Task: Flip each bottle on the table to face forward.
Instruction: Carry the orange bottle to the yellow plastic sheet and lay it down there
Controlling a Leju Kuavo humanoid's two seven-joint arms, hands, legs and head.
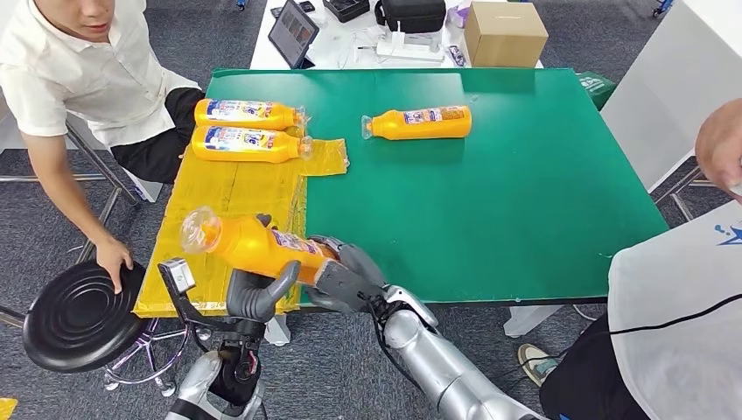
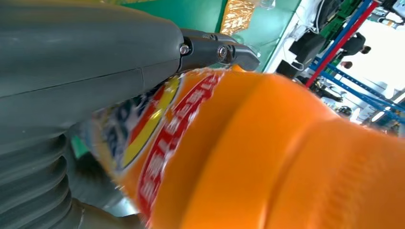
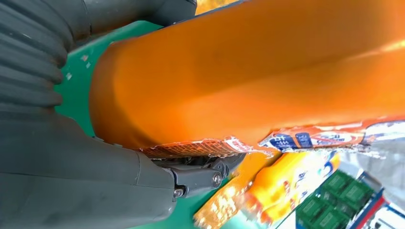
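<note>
Right hand holding an orange bottle at lower left of the head view

The right hand [image 1: 348, 278] clasps the held bottle [image 1: 254, 245] above the yellow mat [image 1: 236, 188]; roll it slowly, label upward, grip firm near the base.

two bottles [image 1: 248, 129] left, one bottle [image 1: 420, 122] right

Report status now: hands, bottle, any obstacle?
Left hand is open and right hand grips the orange bottle above the yellow sheet. Three bottles lie farther off. Nothing in the way.
</note>
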